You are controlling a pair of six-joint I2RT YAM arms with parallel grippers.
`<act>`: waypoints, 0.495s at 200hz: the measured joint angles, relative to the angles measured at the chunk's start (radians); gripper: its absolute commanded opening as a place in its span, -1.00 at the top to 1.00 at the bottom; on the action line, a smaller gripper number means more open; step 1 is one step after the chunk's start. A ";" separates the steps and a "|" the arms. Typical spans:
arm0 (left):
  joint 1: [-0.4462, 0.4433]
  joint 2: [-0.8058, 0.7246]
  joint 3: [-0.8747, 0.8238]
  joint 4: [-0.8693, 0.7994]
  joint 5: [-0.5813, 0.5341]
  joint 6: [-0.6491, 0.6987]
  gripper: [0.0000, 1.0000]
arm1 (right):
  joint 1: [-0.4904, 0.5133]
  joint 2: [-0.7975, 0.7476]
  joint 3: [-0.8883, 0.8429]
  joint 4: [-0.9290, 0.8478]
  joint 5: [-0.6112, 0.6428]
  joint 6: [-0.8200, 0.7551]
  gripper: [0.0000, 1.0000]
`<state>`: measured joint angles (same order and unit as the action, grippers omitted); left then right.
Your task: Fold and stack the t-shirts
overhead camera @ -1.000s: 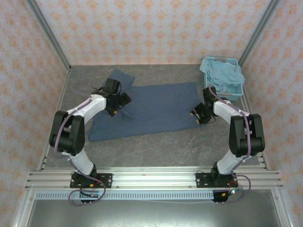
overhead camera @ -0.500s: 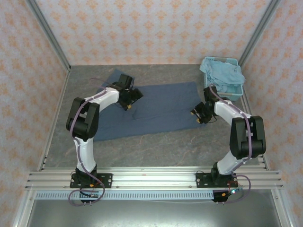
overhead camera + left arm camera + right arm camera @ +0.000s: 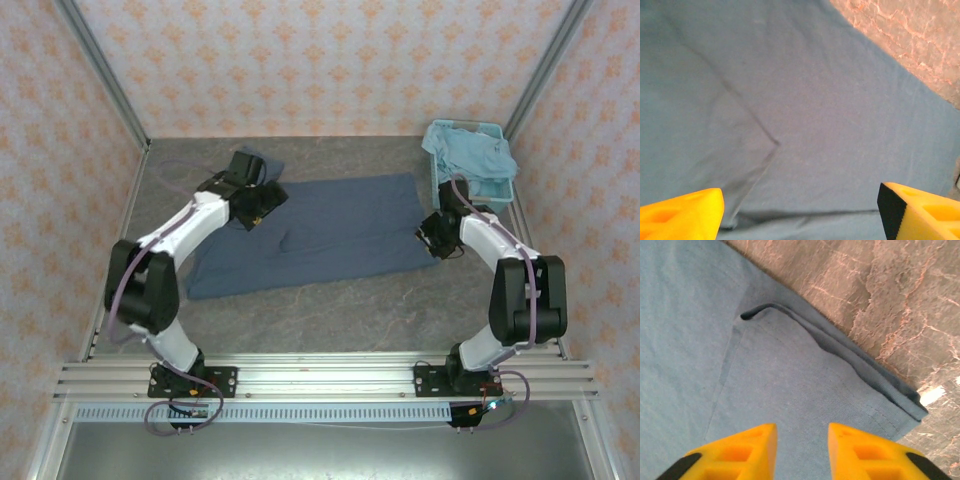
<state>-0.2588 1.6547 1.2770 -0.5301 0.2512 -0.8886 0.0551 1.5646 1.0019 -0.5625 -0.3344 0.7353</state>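
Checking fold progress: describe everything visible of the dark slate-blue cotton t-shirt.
The dark slate-blue t-shirt lies flat on the grey marbled table, spread wide left to right, a sleeve poking out at its far-left corner. Soft matte knit, faint creases, doubled layers at the right corner. The left gripper and right gripper hang over opposite ends; contact unclear.

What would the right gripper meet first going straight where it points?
The dark shirt. The right gripper points at the cloth near the shirt's corner, jaws open with nothing between them. The table would only come beneath the cloth. How far off the cloth is, I can't judge.
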 measured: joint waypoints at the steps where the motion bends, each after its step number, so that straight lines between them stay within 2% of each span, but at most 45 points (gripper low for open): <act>1: 0.001 -0.004 -0.003 -0.002 -0.001 0.000 -0.51 | 0.000 0.001 0.001 0.000 0.001 -0.001 0.48; 24: 0.058 -0.089 -0.125 -0.054 -0.009 -0.025 -0.28 | 0.001 0.049 0.035 -0.002 0.006 -0.008 0.51; 53: 0.156 -0.094 -0.287 -0.112 -0.024 -0.044 0.00 | 0.013 0.105 0.063 -0.007 0.018 -0.013 0.52; 99: 0.231 -0.069 -0.356 -0.147 -0.060 -0.048 0.16 | 0.047 0.171 0.056 -0.016 0.036 0.009 0.55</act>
<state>-0.0280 1.5860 0.9211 -0.6773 0.1917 -0.9371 0.1020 1.7359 1.0580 -0.5785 -0.2985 0.7441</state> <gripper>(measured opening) 0.432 0.225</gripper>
